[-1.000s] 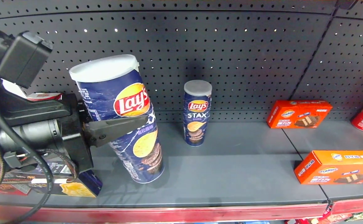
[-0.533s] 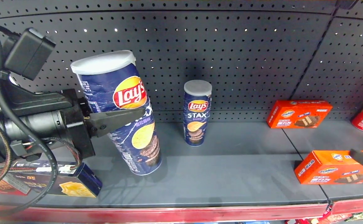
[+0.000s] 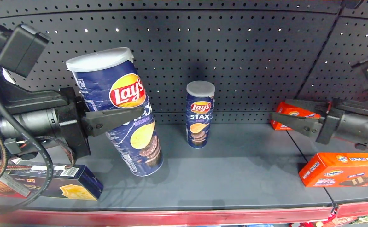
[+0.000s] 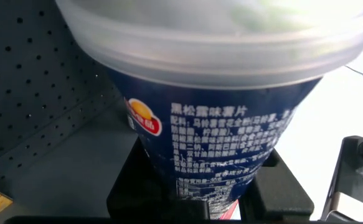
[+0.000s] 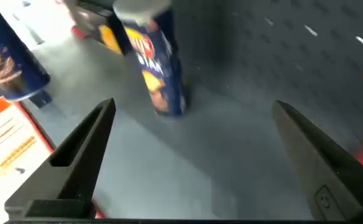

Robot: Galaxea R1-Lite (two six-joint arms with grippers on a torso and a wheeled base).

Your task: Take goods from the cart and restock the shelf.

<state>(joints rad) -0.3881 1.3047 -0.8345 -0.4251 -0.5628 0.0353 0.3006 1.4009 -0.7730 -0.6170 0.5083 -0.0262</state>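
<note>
A large blue chip can (image 3: 114,94) with a white lid is tilted, its top leaning left, over the left part of the shelf (image 3: 240,170). My left gripper (image 3: 120,113) is shut on the can's middle. In the left wrist view the can (image 4: 218,143) stands between the black fingers. Whether its lower end touches the shelf I cannot tell. A smaller blue can (image 3: 200,115) stands upright mid-shelf near the pegboard. My right gripper (image 3: 280,110) hangs open over the shelf's right side. Its wrist view shows the spread right gripper (image 5: 197,168) facing the small can (image 5: 156,62).
One orange box (image 3: 344,168) lies at the front right, another orange box (image 3: 284,108) sits partly behind the right gripper. A dark blue box (image 3: 57,186) lies at the front left under the left arm. The shelf has a red front lip (image 3: 171,217).
The left gripper has carried the big can slightly left. The right arm has come in from the right and now reaches over the shelf.
</note>
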